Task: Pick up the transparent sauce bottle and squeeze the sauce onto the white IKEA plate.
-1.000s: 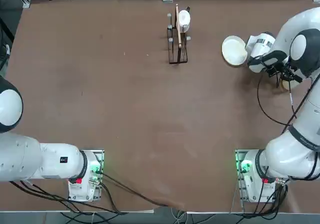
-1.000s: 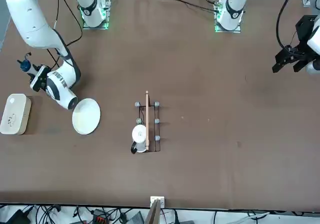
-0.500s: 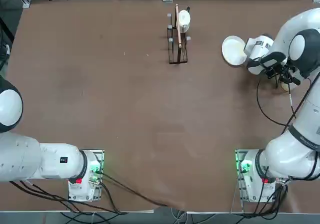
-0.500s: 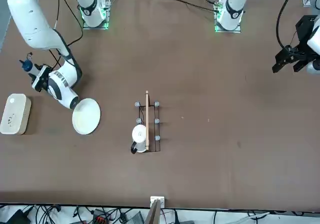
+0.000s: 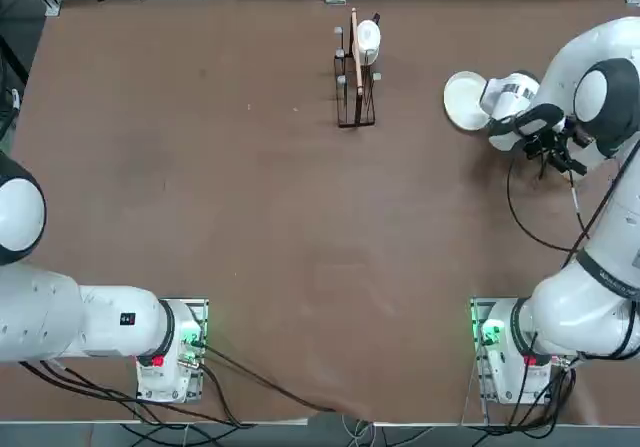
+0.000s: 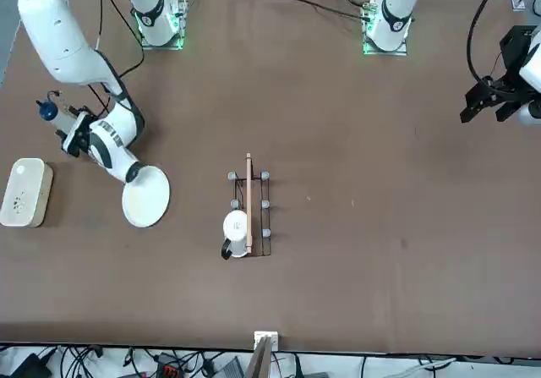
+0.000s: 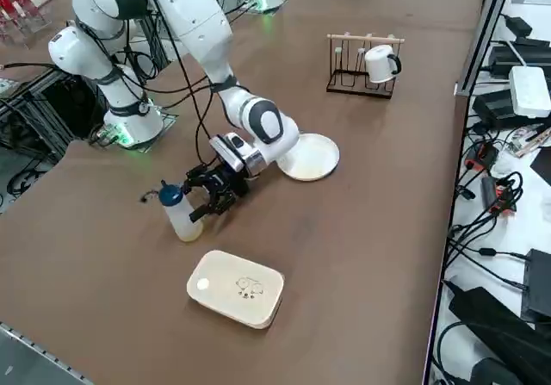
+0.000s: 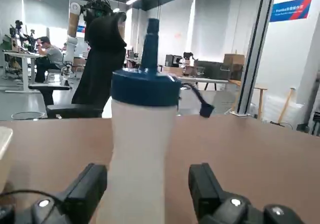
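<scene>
Right tool (image 7: 210,197), low over the tabletop, fingers (image 8: 85,186) spread apart w/ a clear gap each side of the transparent sauce bottle (image 7: 178,213); nothing gripped. Bottle stands upright on the tabletop between the fingers, blue cap (image 8: 145,83) on, nozzle up, small tethered tip cover hanging off to one side.

Wrist of the right arm leans over the near rim of the white IKEA plate (image 7: 311,156), which lies flat on the tabletop just beyond the tool, apart from the bottle. Front view: plate (image 6: 146,196) btwn the arm and a wire mug rack (image 6: 248,213). White rounded-rect. container (image 7: 236,287), lid on, sits near the bottle on its other side, not touching it.

Rack stands well apart toward the tabletop's middle-far edge, holding one white mug (image 7: 380,63) and a wooden top bar.

Surface: tabletop (image 5: 250,217) is plain matte brown, w/ faint scuffs. Both arm bases bolted at the robot's edge, green lights lit, cables trailing off.

Room: wrist view shows a bright workshop hall w/ desks, a dark office chair (image 8: 102,63), a seated person (image 8: 47,58) at a desk far off, cardboard boxes, and a blue wall sign (image 8: 291,9). Power strips and cables line the floor beside the tabletop.
</scene>
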Controlling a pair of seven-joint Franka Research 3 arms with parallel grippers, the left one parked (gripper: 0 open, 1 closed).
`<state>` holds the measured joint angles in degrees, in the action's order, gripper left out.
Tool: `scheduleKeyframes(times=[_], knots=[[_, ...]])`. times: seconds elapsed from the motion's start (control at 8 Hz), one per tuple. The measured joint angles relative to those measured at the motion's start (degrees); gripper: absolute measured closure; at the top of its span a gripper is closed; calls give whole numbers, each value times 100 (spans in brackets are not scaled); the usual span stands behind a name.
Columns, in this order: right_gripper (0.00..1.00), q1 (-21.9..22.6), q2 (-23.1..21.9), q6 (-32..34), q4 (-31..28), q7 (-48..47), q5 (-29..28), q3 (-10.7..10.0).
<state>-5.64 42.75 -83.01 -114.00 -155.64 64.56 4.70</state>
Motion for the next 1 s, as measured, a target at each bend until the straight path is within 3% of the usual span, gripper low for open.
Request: scheduleKeyframes(times=[0.38, 0.75, 1.0], knots=[[0, 42, -73, 389, 302, 34, -182, 476], [0, 67, -351, 631, 1774, 1017, -1151, 1142], [0, 80, -495, 685, 2474, 1938, -1677, 1345]])
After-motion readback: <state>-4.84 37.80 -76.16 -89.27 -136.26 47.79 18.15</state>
